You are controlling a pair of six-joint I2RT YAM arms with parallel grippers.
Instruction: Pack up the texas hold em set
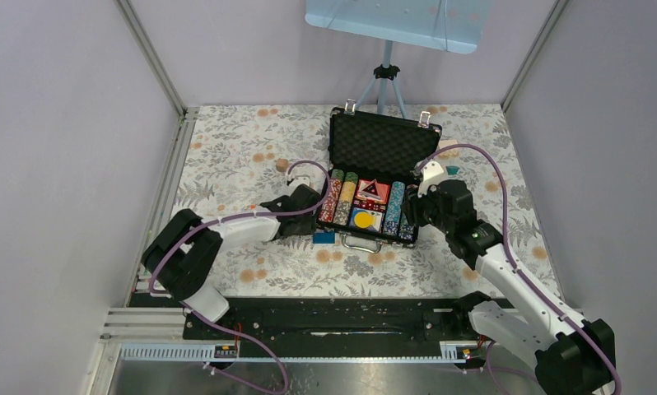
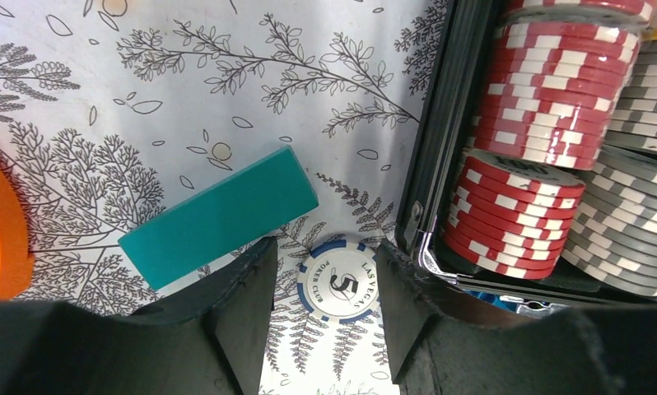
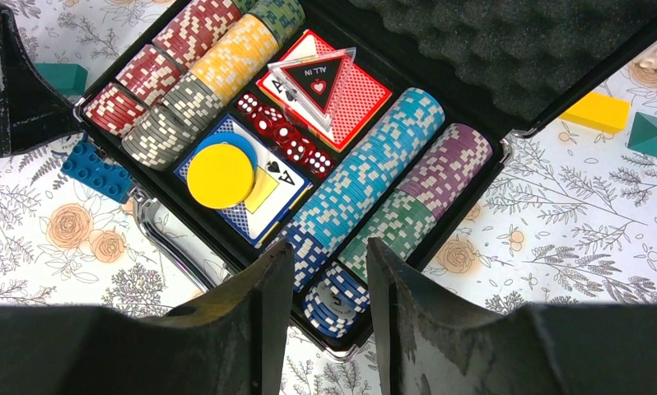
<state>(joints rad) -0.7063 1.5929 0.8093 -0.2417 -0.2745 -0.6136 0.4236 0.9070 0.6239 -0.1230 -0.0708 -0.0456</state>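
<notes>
- The open briefcase (image 1: 380, 146) sat on the floral surface (image 1: 251, 148), its foam lid upright; its tray held rows of chips (image 3: 354, 185), red dice (image 3: 284, 136), cards and a yellow disc (image 3: 220, 175)
- The left fingers (image 2: 243, 304) stood apart astride a loose blue-white chip (image 2: 337, 282) beside the case
- The right fingers (image 3: 259, 317) hovered above blue chips at a row's near end; they held nothing

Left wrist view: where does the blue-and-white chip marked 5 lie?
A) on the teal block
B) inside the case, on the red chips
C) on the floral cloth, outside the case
C: the chip lies flat on the floral cloth, beside the case wall, apart from the teal block.
</notes>
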